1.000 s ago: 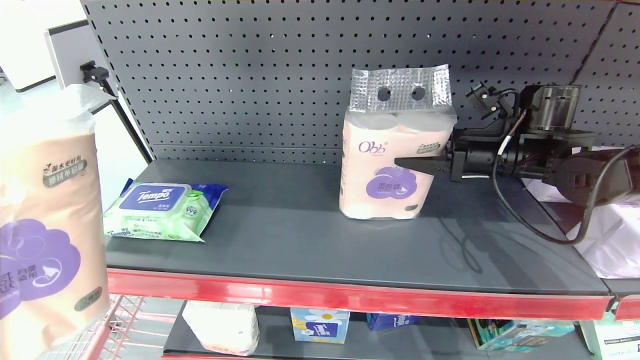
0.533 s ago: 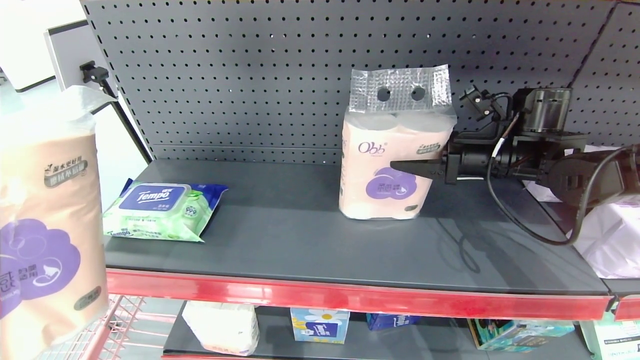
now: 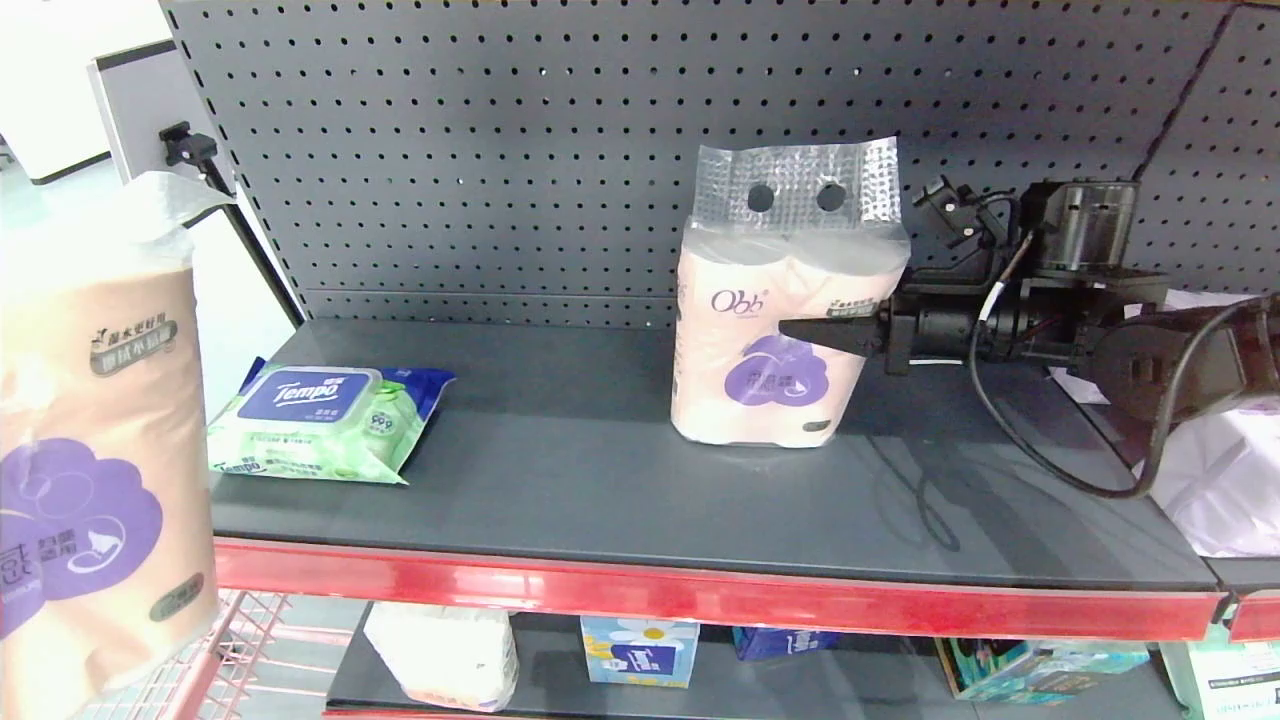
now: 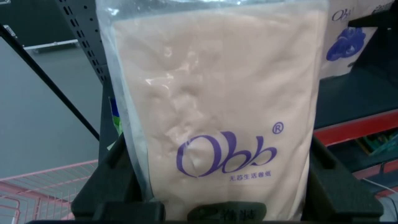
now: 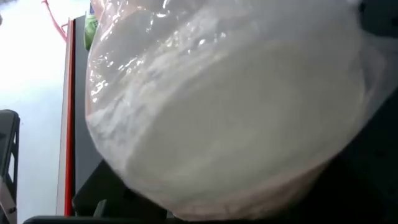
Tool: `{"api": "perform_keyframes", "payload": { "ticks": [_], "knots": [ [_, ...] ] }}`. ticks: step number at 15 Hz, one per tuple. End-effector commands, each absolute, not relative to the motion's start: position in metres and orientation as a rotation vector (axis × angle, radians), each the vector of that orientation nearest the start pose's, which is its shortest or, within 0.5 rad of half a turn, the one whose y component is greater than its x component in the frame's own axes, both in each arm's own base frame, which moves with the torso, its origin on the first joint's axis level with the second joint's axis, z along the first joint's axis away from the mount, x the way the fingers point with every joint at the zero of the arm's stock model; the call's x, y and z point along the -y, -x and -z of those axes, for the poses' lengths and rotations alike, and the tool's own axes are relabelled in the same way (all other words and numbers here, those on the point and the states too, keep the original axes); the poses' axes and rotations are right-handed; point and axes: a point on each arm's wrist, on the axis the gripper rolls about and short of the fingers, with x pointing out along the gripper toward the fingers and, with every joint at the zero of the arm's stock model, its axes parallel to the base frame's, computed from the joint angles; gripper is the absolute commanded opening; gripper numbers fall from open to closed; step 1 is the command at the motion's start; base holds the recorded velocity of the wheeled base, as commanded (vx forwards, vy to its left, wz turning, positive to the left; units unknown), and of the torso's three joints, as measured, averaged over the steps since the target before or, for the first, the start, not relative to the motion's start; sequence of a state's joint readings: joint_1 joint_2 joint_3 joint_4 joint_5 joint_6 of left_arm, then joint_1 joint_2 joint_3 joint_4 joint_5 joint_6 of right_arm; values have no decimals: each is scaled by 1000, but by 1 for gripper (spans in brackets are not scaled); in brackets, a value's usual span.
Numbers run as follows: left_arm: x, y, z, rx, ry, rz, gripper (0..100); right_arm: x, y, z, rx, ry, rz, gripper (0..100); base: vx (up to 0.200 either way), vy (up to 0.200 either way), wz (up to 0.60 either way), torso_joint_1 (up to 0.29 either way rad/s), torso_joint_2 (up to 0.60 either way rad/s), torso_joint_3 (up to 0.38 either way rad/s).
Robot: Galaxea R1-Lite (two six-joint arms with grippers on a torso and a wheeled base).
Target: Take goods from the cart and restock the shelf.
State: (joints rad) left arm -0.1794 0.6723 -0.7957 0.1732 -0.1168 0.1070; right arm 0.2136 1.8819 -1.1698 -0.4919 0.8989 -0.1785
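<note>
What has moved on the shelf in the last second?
The right gripper, clamped on the toilet paper pack, shifted it slightly leftward along the shelf. The second pack in the left gripper and the wipes pack stayed put.

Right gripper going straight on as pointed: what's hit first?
The toilet paper pack that the right gripper grips; past it the way along the shelf looks free, though depth is unclear.

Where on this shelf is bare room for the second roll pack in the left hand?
Widest bare patch: shelf board between the wipes pack and the roll pack in the right hand. A bare strip runs along the red front edge. Crowded right of the roll pack: arm and white bags.
</note>
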Motion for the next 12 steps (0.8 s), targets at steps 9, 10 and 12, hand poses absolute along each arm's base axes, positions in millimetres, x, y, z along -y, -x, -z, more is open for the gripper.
{"api": "perform_keyframes", "payload": {
  "ticks": [9,10,12],
  "knots": [
    [8,-30,-281,-22,-108,299,0,-81,-285,-214,-128,85,-1175,0,0,0,0,0,0,0],
    [8,-30,-281,-22,-108,299,0,-81,-285,-214,-128,85,-1175,0,0,0,0,0,0,0],
    [8,-30,-281,-22,-108,301,0,-89,-253,-204,-155,98,-1221,0,0,0,0,0,0,0]
  ]
}}
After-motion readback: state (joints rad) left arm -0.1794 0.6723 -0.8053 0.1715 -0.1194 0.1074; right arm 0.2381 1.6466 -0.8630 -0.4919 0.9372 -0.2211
